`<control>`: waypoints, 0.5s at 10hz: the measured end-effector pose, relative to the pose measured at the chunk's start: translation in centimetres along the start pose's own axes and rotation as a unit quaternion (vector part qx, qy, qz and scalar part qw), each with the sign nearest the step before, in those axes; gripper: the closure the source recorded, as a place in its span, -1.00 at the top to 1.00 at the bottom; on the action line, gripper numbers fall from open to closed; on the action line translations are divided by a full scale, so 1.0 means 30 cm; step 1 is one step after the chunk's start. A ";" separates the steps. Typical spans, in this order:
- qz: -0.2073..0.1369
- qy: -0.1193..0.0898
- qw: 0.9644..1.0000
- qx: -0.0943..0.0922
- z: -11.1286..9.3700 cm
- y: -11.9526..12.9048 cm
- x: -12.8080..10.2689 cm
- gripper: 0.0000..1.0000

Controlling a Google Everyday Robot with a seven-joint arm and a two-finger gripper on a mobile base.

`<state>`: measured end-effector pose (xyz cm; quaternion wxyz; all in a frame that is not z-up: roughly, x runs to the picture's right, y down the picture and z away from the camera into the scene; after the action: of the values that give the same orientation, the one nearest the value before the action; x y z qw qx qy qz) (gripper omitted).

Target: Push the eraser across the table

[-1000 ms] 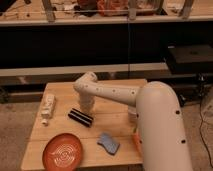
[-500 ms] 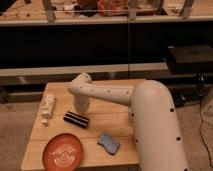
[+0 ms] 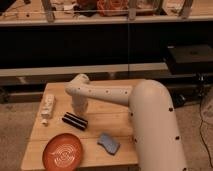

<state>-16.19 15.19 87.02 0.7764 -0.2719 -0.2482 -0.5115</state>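
Note:
The eraser (image 3: 75, 120), a long black block with a lighter groove, lies slantwise on the light wooden table (image 3: 112, 116), left of its middle. My white arm reaches in from the lower right, bends at an elbow and points down. The gripper (image 3: 78, 110) is at its lower end, just behind the eraser's far side. The wrist hides whether it touches the eraser.
A white power strip (image 3: 48, 106) lies near the table's left edge. An orange plate (image 3: 64, 151) sits at the front left, and a blue-grey sponge (image 3: 108, 142) at the front middle. Dark shelving (image 3: 100, 45) stands behind the table.
The arm has swung to the left over the table. The eraser has slid a little to the left and toward the front edge.

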 end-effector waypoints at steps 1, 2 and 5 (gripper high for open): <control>-0.003 -0.001 1.000 0.000 0.002 0.000 -0.007 -0.92; -0.006 -0.002 1.000 -0.001 0.000 0.001 -0.012 -0.92; -0.014 -0.004 1.000 -0.004 0.002 -0.004 -0.031 -0.92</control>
<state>-16.64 15.81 86.48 0.7672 -0.2739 -0.2532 -0.5218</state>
